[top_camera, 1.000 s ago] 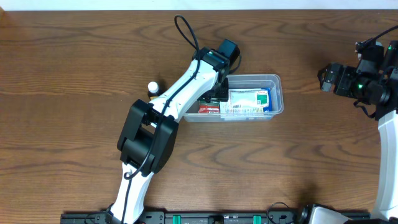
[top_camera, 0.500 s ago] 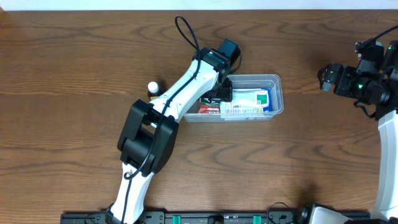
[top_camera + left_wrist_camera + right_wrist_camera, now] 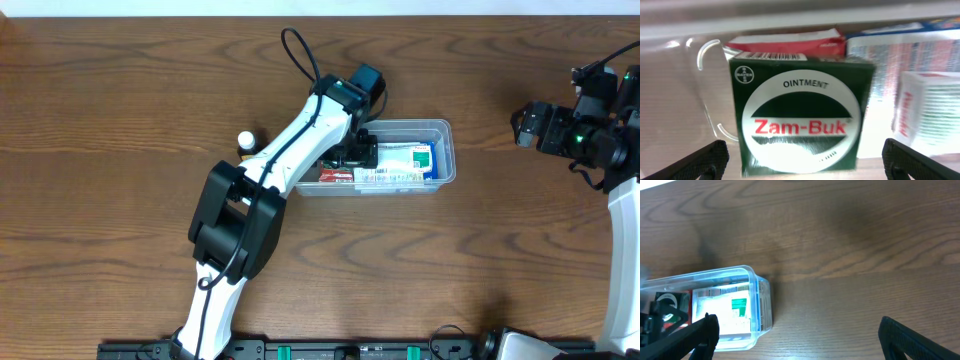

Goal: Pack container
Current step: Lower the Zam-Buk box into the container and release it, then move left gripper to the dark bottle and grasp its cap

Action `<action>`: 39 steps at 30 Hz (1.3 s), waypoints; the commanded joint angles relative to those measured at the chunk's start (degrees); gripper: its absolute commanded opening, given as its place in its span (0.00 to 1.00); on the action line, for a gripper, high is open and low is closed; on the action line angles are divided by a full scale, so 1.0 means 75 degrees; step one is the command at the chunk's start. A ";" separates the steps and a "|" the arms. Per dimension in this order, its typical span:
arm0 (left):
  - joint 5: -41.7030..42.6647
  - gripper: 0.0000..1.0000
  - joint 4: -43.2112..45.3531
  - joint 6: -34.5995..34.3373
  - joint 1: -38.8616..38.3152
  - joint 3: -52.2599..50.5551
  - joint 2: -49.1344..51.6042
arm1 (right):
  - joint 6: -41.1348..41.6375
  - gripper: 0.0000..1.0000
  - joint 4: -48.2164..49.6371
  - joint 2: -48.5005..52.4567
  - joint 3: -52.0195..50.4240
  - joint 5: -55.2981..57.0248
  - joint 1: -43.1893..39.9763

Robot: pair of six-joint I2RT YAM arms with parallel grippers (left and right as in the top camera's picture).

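Overhead top-down, left wrist nearest, all 3 share container (image 3: pixel 448 150)

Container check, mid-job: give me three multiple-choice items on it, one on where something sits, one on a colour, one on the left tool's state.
1. Where is the green ointment box?
A) outside the container
B) inside it
C) balanced on its rim

2. What colour is the pack just beyond that box?
A) yellow
B) black
C) red and white

3. The left tool is:
A) open, fingers clear of the box
B) shut on the box
C) shut on nothing

Answers: B, the clear wall curves around the box in the wrist view; C, a red top and a white edge show; A, both fingers stand wide of the box's sides.
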 commanded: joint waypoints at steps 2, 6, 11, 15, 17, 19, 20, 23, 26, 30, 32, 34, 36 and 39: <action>-0.0009 0.98 -0.0017 -0.0061 0.0050 0.0361 -0.0755 | 0.0047 0.99 -0.0012 -0.0006 0.0102 0.0017 -0.0041; -0.0125 0.98 0.0023 0.0312 0.0111 0.0361 -0.1335 | 0.0047 0.99 -0.0009 -0.0006 0.0102 0.0017 -0.0041; -0.0423 0.98 -0.0187 0.0632 0.0562 0.0361 -0.2020 | 0.0047 0.99 -0.0009 -0.0006 0.0102 0.0017 -0.0041; -0.0440 0.98 -0.0428 0.0790 0.1282 0.0361 -0.2256 | 0.0047 0.99 -0.0009 -0.0006 0.0102 0.0017 -0.0041; -0.0440 0.98 -0.0533 0.0970 0.1687 0.0347 -0.2241 | 0.0047 0.99 -0.0009 -0.0006 0.0102 0.0017 -0.0041; -0.0440 0.98 -0.0557 0.1011 0.2011 0.0291 -0.2197 | 0.0047 0.99 -0.0009 -0.0006 0.0102 0.0017 -0.0041; -0.0440 0.98 -0.0560 0.1040 0.2194 0.0262 -0.2151 | 0.0047 0.99 -0.0009 -0.0006 0.0102 0.0017 -0.0041; -0.0440 0.98 -0.0595 0.1119 0.2614 0.0213 -0.2002 | 0.0047 0.99 -0.0009 -0.0006 0.0102 0.0017 -0.0041; -0.0414 0.98 -0.0635 0.1180 0.2940 0.0125 -0.1839 | 0.0047 0.99 -0.0009 -0.0006 0.0102 0.0017 -0.0041; -0.0411 0.98 -0.0813 0.1320 0.3153 0.0020 -0.1582 | 0.0047 0.99 -0.0009 -0.0006 0.0102 0.0017 -0.0041; -0.0411 0.98 -0.0968 0.1349 0.3179 0.0020 -0.1384 | 0.0047 0.99 -0.0009 -0.0006 0.0102 0.0017 -0.0041; -0.0411 0.98 -0.1067 0.1408 0.3182 0.0020 -0.1204 | 0.0047 0.99 -0.0012 -0.0006 0.0102 0.0017 -0.0041; -0.0411 0.98 -0.1110 0.1413 0.3182 0.0020 -0.1043 | 0.0047 0.99 -0.0009 -0.0006 0.0102 0.0017 -0.0041; -0.0411 0.98 -0.1110 0.1434 0.3182 0.0020 -0.0854 | 0.0047 0.99 -0.0009 -0.0006 0.0102 0.0017 -0.0041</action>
